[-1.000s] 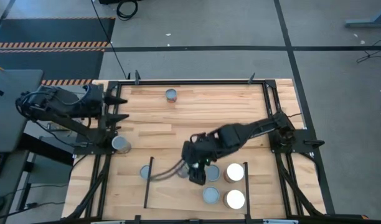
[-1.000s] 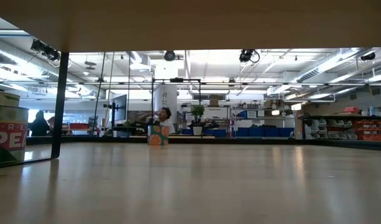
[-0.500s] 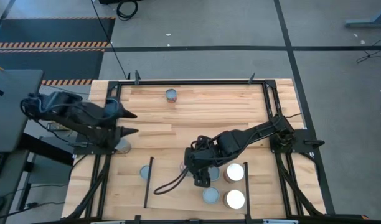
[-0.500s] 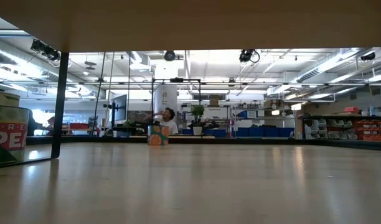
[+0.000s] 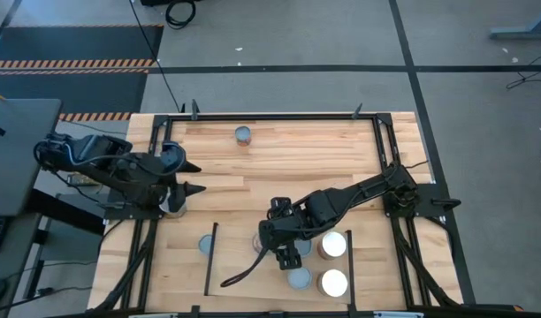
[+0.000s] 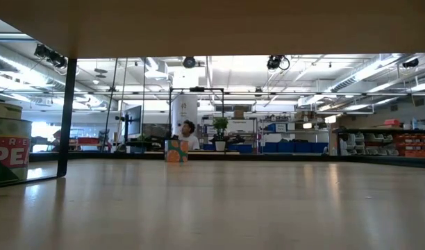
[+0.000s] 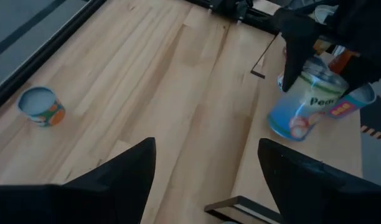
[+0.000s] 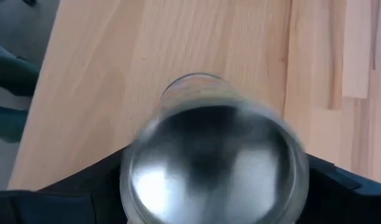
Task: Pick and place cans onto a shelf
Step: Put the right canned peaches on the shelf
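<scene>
A: Wooden desk (image 5: 279,163) — right gripper (image 8: 212,214) has sunk onto the shelf (image 5: 244,278), jaws open around a grey can (image 8: 210,163). Release looks under way.

B: Left gripper (image 5: 189,177) has swung in over its desk-edge can (image 5: 173,205) — jaws spread.

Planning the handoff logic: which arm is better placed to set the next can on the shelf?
Right. The right gripper is over the shelf, open around a can there. The left gripper, open, sits at the table's left edge beside another can.
</scene>
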Robot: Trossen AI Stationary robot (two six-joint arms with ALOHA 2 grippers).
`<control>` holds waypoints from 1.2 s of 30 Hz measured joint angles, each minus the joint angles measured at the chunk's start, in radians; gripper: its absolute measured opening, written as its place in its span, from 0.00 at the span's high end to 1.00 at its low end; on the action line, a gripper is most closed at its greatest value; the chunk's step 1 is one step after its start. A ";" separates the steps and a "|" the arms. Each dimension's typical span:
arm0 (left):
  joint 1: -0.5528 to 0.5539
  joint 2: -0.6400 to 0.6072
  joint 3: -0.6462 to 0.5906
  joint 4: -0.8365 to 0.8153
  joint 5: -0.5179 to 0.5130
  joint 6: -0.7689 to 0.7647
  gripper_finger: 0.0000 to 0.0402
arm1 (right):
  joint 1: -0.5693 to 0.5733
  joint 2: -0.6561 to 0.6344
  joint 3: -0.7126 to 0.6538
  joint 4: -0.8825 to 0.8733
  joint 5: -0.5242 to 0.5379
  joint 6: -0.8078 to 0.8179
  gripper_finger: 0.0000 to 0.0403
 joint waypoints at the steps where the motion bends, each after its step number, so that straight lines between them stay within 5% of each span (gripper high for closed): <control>1: 0.000 0.000 0.000 0.000 0.000 -0.012 0.29 | -0.001 0.000 -0.001 0.003 0.000 -0.004 0.14; 19: 0.000 0.000 0.000 -0.008 -0.006 -0.044 0.29 | 0.001 -0.002 -0.001 0.050 0.018 -0.017 0.12; 28: 0.000 0.000 0.000 -0.013 -0.006 -0.044 0.29 | 0.009 -0.010 0.104 0.055 0.023 -0.009 0.12; 36: 0.000 0.000 0.000 -0.012 -0.006 -0.044 0.29 | 0.006 -0.001 0.087 0.079 0.225 -0.014 0.14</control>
